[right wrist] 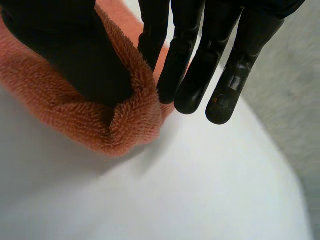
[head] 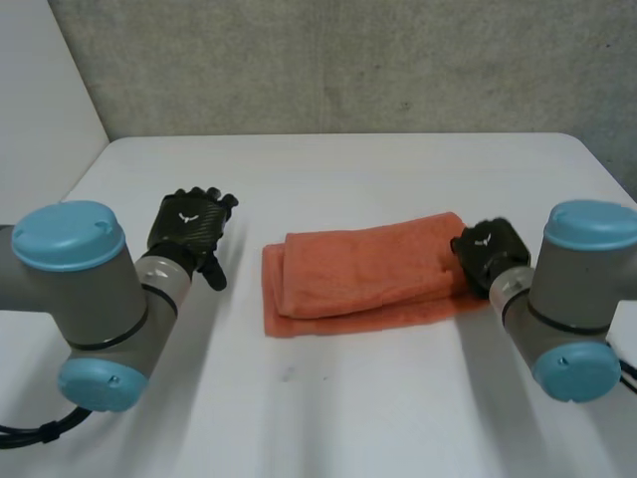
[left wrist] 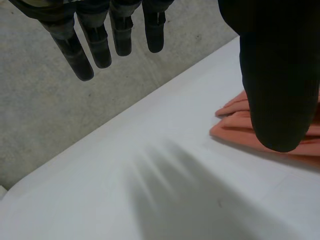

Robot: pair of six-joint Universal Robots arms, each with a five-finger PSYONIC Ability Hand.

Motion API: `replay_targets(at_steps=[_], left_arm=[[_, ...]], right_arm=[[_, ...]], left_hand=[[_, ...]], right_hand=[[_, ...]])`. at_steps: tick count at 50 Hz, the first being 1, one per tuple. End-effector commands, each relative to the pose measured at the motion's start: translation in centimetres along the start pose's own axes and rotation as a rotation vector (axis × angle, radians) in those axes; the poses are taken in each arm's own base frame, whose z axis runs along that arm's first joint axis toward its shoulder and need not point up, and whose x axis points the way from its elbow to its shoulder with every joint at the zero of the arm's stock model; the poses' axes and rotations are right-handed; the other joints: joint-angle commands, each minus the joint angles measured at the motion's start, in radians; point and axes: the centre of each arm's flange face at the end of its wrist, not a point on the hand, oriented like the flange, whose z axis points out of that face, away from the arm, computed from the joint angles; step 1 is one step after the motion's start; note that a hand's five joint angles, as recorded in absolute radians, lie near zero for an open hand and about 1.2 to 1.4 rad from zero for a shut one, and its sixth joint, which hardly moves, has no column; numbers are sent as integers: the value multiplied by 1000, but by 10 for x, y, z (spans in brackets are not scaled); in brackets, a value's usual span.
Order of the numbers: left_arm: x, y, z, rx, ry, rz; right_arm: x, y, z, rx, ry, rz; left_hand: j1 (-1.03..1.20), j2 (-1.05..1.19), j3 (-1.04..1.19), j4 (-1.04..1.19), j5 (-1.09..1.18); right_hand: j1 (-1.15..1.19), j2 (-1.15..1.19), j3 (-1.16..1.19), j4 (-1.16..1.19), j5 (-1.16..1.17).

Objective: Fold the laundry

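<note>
On the middle of the white table lies a folded orange towel. The right hand pinches its right end between thumb and fingers. The left hand hovers apart from the towel's other end, fingers straight, holding nothing.

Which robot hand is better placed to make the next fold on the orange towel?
Right. The right robot hand pinches the orange towel at its end between thumb and fingers, so it could probably carry that end over. The left robot hand is open, hovering apart from the towel.
</note>
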Motion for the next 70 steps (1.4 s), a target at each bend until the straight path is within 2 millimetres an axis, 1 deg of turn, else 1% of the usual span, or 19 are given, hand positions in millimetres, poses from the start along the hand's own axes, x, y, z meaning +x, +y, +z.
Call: replay_targets(at_steps=[1,2,6,11,14,16,18,21,24,25,28,29,37,42,46,52,59,65,70], left_arm=[[-7,-4,-9,3,-17,-3],[-8,-5,-10,6,-18,-3],[-11,-9,-14,16,-25,-6],[-14,-13,-15,27,-36,-13],[-15,-17,-15,38,-38,-49],[-15,-17,-14,40,-37,-68],[-14,-20,-14,49,-32,-88],[-12,-25,-13,66,-28,-101],[-13,-35,-10,99,-28,-111],[-13,-35,-10,99,-28,-111],[-5,-52,-7,156,-10,-118],[-2,-55,-7,166,-4,-121],[32,-73,1,202,95,-236],[63,-54,6,102,167,-242],[74,-25,13,-14,176,-228],[75,8,16,-125,131,-199],[69,34,12,-219,108,-181],[59,14,10,-172,98,-194],[43,-49,-4,-5,109,-228]], right_arm=[[-9,-64,-4,201,21,-174],[-28,-86,-13,279,-8,-202],[-79,-125,-37,454,-86,-253],[-152,-115,-64,567,-299,-354],[-179,-102,-77,593,-398,-406],[-181,-100,-78,592,-409,-411],[-176,-97,-74,569,-383,-398],[-165,-102,-71,541,-330,-372],[-151,-108,-69,521,-275,-335],[-109,-126,-67,501,-174,-181],[-89,-131,-66,496,-152,-69],[-68,-136,-64,487,-150,102],[-25,-126,-46,377,-231,432],[-21,-117,-36,291,-292,469],[-44,-92,-11,158,-355,477],[-56,-69,11,48,-378,485],[-63,-59,15,-27,-410,473],[-60,-65,13,-20,-410,475],[-11,-117,-15,153,-325,495]], left_hand=[[-42,-29,-42,-26,-28],[-42,-29,-42,-26,-28],[-42,-29,-42,-26,-28],[-45,-32,-45,-29,-31],[-45,-32,-45,-29,-31],[-45,-32,-45,-29,-31],[-45,-32,-45,-29,-31],[-45,-32,-45,-29,-31],[-45,-32,-45,-29,-31],[-45,-32,-45,-29,-31],[-42,-29,-42,-26,-28],[-39,-26,-39,-23,-25],[-25,-11,-25,-9,-10],[-25,-11,-25,-9,-10],[-19,-5,-19,-3,-4],[-22,-8,-22,-6,-7],[-39,-26,-39,-23,-25],[-51,-37,-51,-35,-37],[-60,-46,-60,-44,-46]], right_hand=[[451,221,217,205,259],[451,221,217,205,259],[451,221,217,205,259],[451,221,217,205,259],[451,221,217,205,259],[451,221,217,205,259],[-447,-678,-682,-693,-639],[-770,-1001,-1005,-1017,-962],[-770,-1001,-1005,-1017,-962],[-770,-1001,-1005,-1017,-962],[-770,-1001,-1005,-1017,-962],[-770,-1001,-1005,-1017,-962],[-770,-1001,-1005,-1017,-962],[-770,-1001,-1005,-1017,-962],[-770,-1001,-1005,-1017,-962],[-770,-1001,-1005,-1017,-962],[-770,-1001,-1005,-1017,-962],[-770,-1001,-1005,-1017,-962],[-770,-1001,-1005,-1017,-962]])
